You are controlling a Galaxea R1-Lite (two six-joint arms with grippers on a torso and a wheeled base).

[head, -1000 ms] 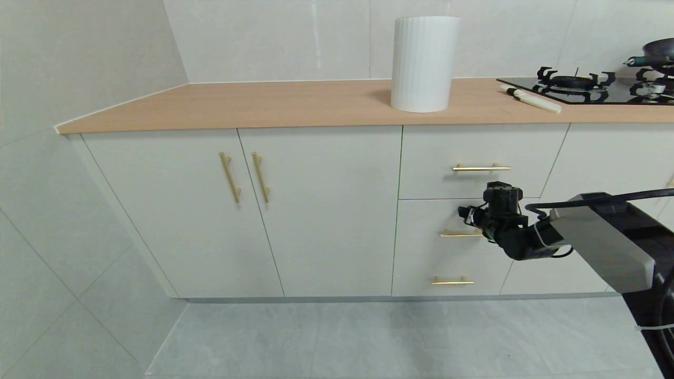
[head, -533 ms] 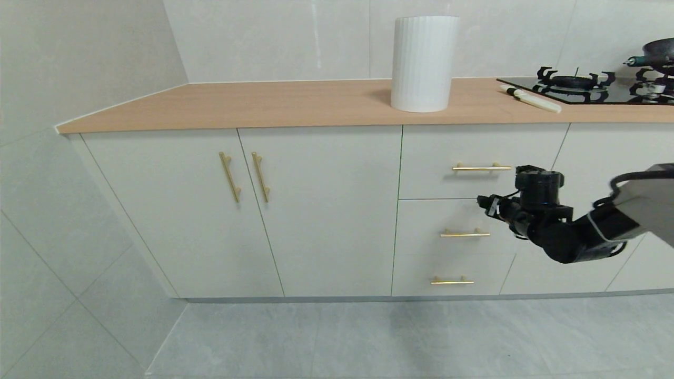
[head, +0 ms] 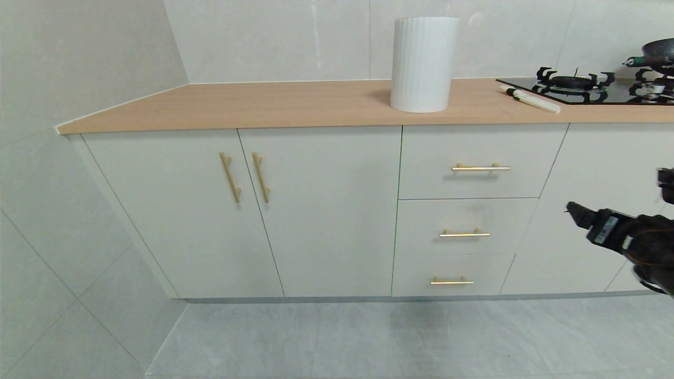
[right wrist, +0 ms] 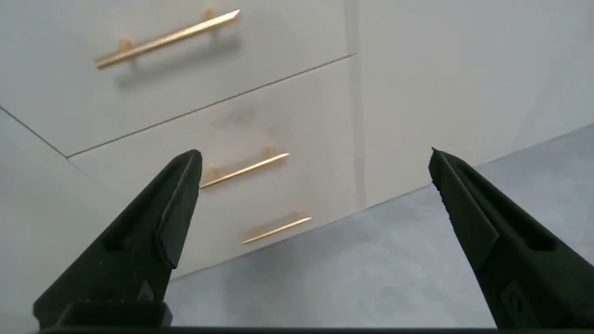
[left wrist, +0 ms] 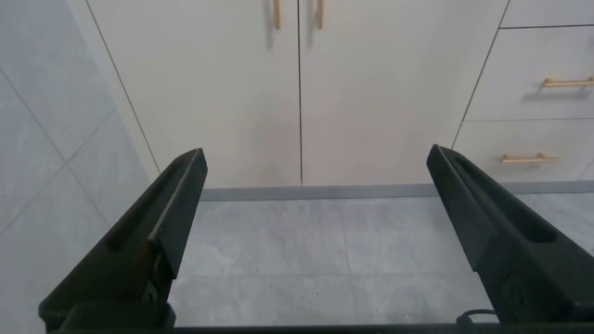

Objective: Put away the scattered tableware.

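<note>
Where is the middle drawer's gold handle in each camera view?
Head view: middle drawer handle, right of the double doors.
Left wrist view: the handle, on the drawer stack beside those doors.
Right wrist view: the handle, second of three.
Shared landmark: bottom drawer handle directly beneath it.

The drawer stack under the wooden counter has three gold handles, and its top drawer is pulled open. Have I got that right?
Not quite. The drawer stack under the wooden counter does have three gold handles, but its top drawer is shut, its front flush with the two below. The head view shows this.
</note>
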